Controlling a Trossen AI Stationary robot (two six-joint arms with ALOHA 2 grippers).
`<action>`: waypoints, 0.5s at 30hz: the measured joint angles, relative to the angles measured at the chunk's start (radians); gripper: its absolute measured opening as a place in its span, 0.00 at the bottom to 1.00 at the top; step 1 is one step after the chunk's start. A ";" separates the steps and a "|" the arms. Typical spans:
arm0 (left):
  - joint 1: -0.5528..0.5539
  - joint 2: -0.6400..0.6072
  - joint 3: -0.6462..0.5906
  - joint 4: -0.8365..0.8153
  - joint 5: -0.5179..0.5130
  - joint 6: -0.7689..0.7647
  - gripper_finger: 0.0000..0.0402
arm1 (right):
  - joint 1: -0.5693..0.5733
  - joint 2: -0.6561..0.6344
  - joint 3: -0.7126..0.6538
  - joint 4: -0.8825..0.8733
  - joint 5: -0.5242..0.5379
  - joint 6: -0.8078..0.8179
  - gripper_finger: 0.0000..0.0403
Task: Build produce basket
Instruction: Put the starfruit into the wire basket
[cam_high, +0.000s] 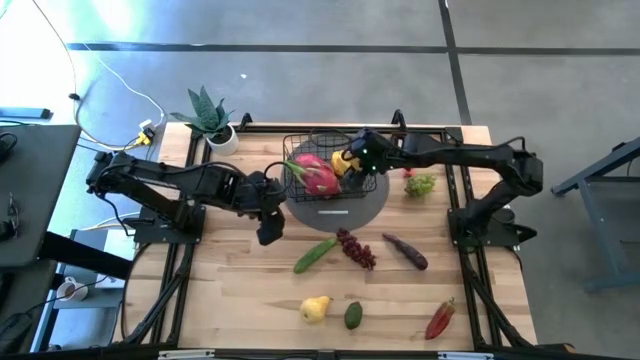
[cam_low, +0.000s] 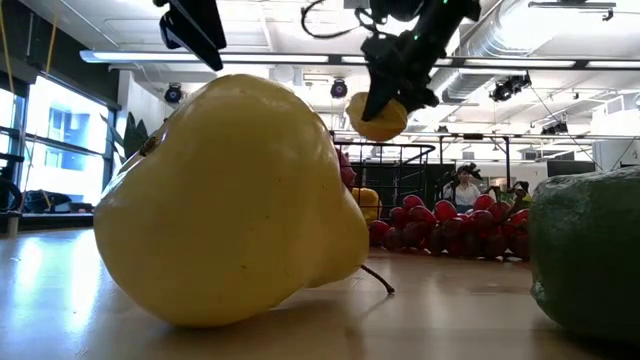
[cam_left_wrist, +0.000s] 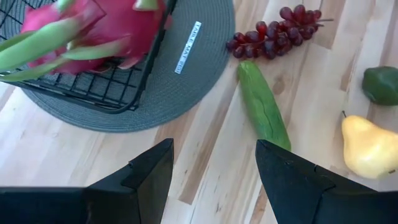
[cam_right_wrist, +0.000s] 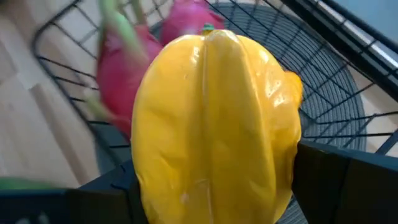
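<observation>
Table (cam_high: 250, 300) of pale wooden planks carries everything, with two dark arms reaching in from its sides toward the middle. On the round grey mat (cam_high: 365, 212) at the far centre sits the black wire basket (cam_high: 300, 150), holding two pink dragon fruits and a yellow fruit. The right arm stretches across from the right edge, elbow bent, its right gripper (cam_high: 352, 160) poised above the basket's right side with the fingers closed around a yellow starfruit (cam_right_wrist: 214, 124), which hangs in the air over the mesh. The left arm extends from the left edge with its left gripper (cam_left_wrist: 214, 165) angled down just beside the mat's near left rim, fingers spread apart and holding nothing. On the open table lie a green cucumber (cam_high: 315, 254), purple grapes (cam_high: 356, 248), a dark purple vegetable (cam_high: 406, 251), green grapes (cam_high: 420, 184), a yellow pear (cam_high: 316, 308), an avocado (cam_high: 353, 315) and a red chilli (cam_high: 440, 319). A potted plant (cam_high: 210, 118) stands at the far left corner.
</observation>
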 joint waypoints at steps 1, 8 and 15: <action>0.004 0.000 0.000 0.001 0.000 0.000 0.54 | -0.010 0.008 0.000 -0.005 -0.002 -0.002 0.64; 0.037 0.000 0.000 0.008 0.000 0.016 0.54 | -0.048 0.079 0.000 -0.006 -0.113 -0.017 0.64; 0.054 0.000 0.000 0.007 0.000 0.016 0.54 | -0.049 0.115 0.000 -0.016 -0.124 -0.031 0.71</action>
